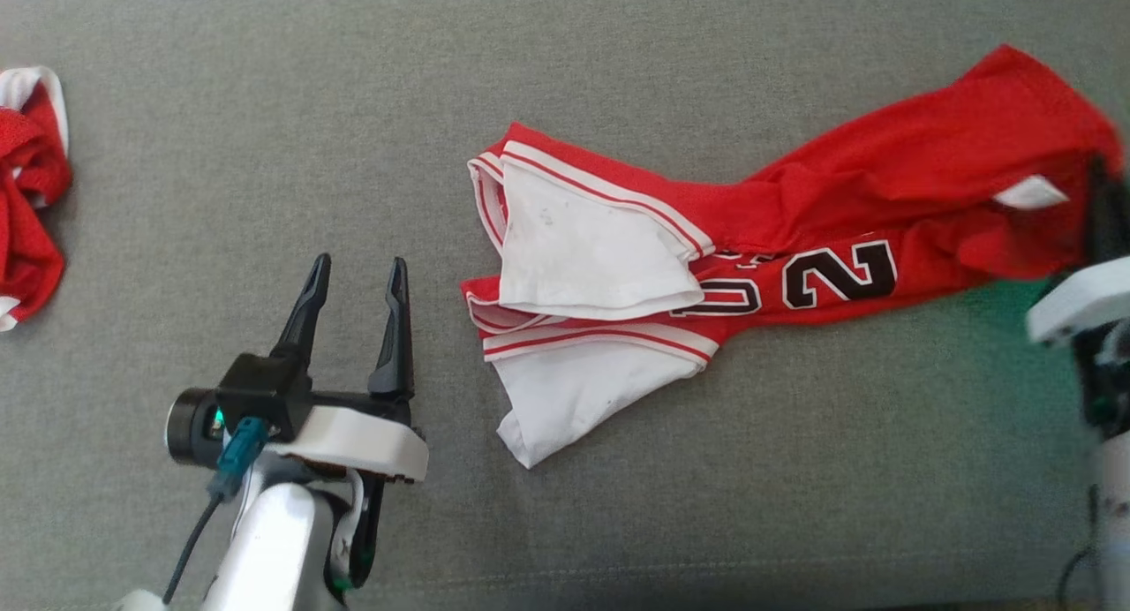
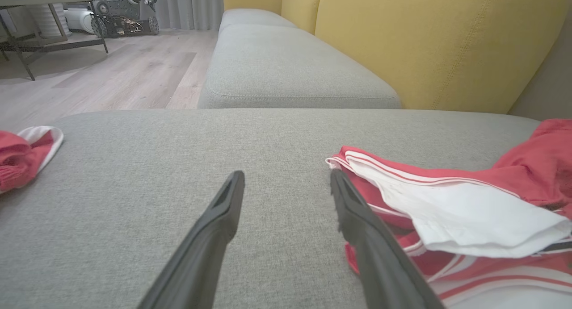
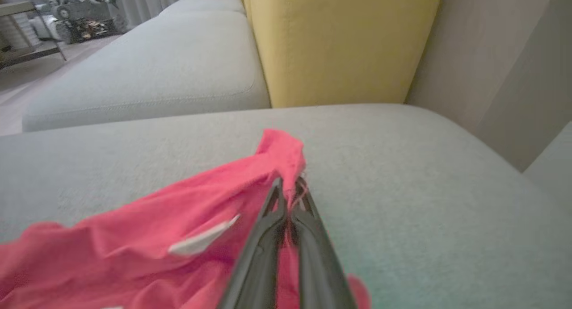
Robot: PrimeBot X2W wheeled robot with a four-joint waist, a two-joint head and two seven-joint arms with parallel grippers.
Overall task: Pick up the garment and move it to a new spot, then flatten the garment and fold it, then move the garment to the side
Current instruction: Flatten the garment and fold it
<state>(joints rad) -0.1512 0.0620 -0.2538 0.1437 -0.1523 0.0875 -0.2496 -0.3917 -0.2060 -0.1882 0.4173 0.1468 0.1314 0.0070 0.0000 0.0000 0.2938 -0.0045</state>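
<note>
The right hand (image 3: 289, 187) has its two dark fingers pressed together on a raised fold of the red garment (image 3: 178, 219), pinching the cloth at their tips. A peak of red fabric stands just above the hand. The rest of the garment spreads left of the hand and below it, rumpled, with a small white patch (image 3: 203, 240) just left of the hand. It lies on a grey seat cushion (image 3: 424, 188). Beyond the hand stands a yellow back cushion (image 3: 339, 41); far left of it is a second grey cushion (image 3: 156, 72).
</note>
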